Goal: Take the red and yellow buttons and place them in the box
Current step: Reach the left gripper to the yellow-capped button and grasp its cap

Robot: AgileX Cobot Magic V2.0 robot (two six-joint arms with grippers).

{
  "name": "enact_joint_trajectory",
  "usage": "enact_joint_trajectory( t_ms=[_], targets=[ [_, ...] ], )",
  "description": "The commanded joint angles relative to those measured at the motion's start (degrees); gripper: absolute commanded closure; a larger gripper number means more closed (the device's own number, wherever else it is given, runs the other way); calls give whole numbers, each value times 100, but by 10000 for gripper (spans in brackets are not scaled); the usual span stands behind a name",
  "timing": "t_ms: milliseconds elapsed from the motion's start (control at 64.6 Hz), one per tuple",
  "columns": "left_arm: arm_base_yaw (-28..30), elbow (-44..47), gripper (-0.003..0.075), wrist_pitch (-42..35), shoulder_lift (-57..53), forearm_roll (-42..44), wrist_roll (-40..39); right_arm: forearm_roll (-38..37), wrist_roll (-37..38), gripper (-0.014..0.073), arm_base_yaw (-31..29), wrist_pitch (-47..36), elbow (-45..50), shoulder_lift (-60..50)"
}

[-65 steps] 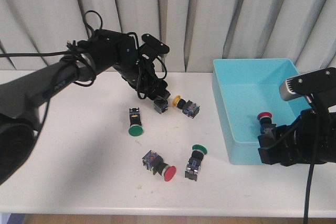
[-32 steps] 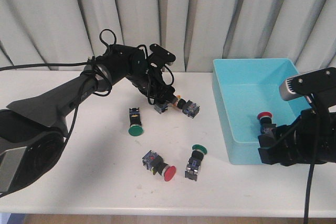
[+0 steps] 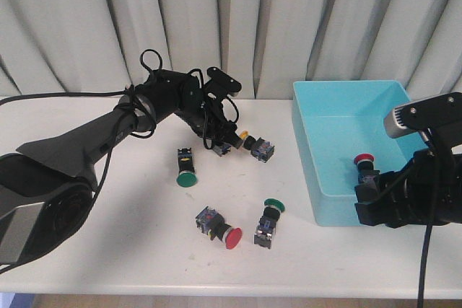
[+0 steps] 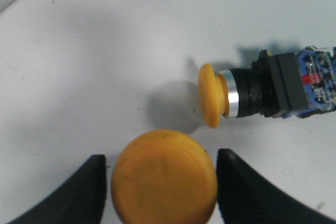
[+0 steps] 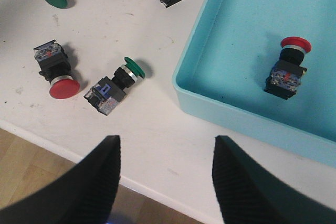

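The box [image 3: 339, 117] sits at about 3 o'clock on the table [image 3: 108, 250], and it holds one red button [image 3: 364, 166], lying near its front wall, cap toward 12. Nothing else shows inside it. So, as a judgement, one piece of the task is done and three are left.

The left gripper [image 4: 164, 182] is out at roughly 12 o'clock on the table, its fingers [image 4: 79, 192] spread to either side of a yellow button [image 4: 164, 183] seen cap-on. Whether the pads are touching the cap I cannot tell; they look just beside it, not clamped. A second yellow button [image 4: 262, 93] lies on its side just beyond, cap pointing toward the first.

The right gripper [image 5: 165, 182] hangs at about 4 o'clock, near the box's front corner, fingers wide apart and carrying nothing.

A second red button [image 3: 219, 226] lies on the table at about 6 o'clock, not yet picked.

Two green buttons stay out of it: one [image 3: 185, 169] at about 9 o'clock of centre, another [image 3: 268, 223] just right of the loose red one, well apart from the box wall.
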Motion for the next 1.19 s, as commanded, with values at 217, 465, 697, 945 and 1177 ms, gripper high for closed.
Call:
enact_joint_trajectory(
  t_ms=[217,465,697,945,1177],
  targets=[
    [13,-191,386,-187,-435,-104,-47,-5,-46,211,8,-305,-163,-98],
    [13,-191,486,-119,-435,-104,-57,-5,-46,211,8,-305,-163,-98],
    [13,-191,528,9,-435,-104,-57,-5,-46,211,8,-305,-163,-98],
    [13,-191,528,267,-646,-109,-38,-5,-46,211,8,-305,-163,-98],
    [13,-191,545,323,-684,-204,-38,-5,-46,211,8,-305,-163,-98]
  ],
)
